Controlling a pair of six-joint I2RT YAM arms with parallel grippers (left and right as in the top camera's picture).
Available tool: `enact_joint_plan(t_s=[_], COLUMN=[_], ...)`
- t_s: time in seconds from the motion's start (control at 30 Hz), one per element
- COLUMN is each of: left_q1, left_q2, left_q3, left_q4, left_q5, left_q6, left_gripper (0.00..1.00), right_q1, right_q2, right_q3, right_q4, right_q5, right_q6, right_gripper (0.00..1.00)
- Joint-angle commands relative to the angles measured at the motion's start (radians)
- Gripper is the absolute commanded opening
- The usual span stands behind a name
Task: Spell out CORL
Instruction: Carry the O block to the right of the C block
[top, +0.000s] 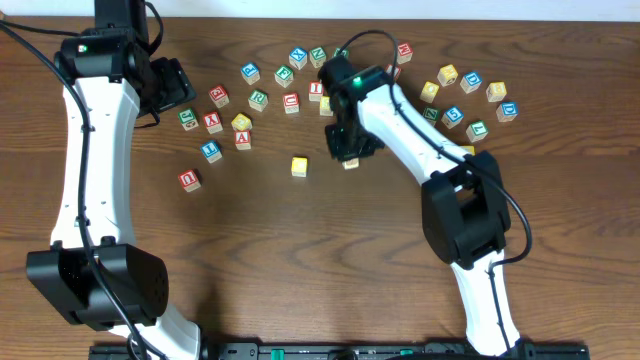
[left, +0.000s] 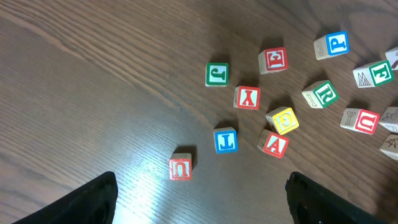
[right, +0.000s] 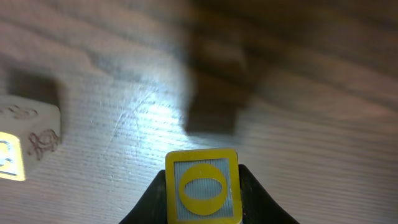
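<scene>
The O cube (right: 202, 190) is pinched between your right gripper's (right: 203, 200) fingers, held above the table (right: 311, 124) near its middle, close to a yellow cube (top: 300, 166) lying there. Your left gripper (left: 199, 202) hangs wide open and empty, near the blue L cube (left: 225, 140).

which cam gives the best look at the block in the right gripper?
Right wrist: the yellow O block sits front and centre, its letter face clear, pinched in the right gripper. Overhead shows only a pale wooden sliver of it under the gripper. Left wrist doesn't show it.
</scene>
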Motion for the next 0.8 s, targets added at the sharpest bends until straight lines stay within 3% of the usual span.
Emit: enact_joint_plan(t_s=[0.0,0.2,0.53,0.77], left_q1=[0.006,0.005,0.005,0.005], left_q2=[-0.011,-0.011,-0.011,-0.011], left_q3=[-0.007,-0.007,-0.007,-0.007], left_q4=[0.002,0.001,0.001,0.001], left_q5=[-0.005,-0.005,-0.005,-0.005], left_q6=[0.002,0.002,0.002,0.002], left_gripper=[0.85,0.85,0.85,0.85], right_q1=[0.03,0.045,0.045,0.04], right_q2=[-0.002,-0.002,-0.002,-0.002], right_q3=[-0.038,-0.05,-0.05,-0.05], right_q4=[0.014,0.033,0.055,0.09], right_q5=[-0.005,-0.005,-0.018,-0.224], right_q6=[0.021,0.013,-0.442,-0.631], right_gripper=[0.18,0.18,0.18,0.16])
